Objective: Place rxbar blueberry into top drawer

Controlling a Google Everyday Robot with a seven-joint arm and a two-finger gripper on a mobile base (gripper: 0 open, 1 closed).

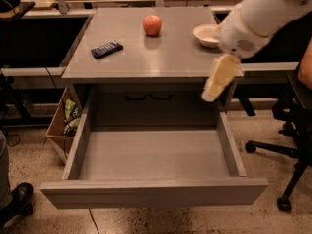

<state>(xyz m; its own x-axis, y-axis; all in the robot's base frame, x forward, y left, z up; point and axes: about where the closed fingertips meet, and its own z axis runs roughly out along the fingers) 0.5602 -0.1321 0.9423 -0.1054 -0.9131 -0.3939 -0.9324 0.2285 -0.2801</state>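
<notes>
The rxbar blueberry (pixel 107 48), a small dark blue bar, lies flat on the left part of the grey cabinet's top (pixel 146 62). The top drawer (pixel 153 192) is pulled fully out toward me, and its grey inside holds nothing. My white arm reaches in from the upper right. My gripper (pixel 211 92), pale cream, hangs at the cabinet's right front corner, above the drawer's back right corner. It is far to the right of the bar and holds nothing that I can see.
A red apple (pixel 152 25) stands at the back middle of the cabinet top. A white bowl (pixel 205 36) at the back right is partly covered by my arm. A cardboard box (pixel 59 126) sits left of the cabinet. An office chair (pixel 287 145) stands at the right.
</notes>
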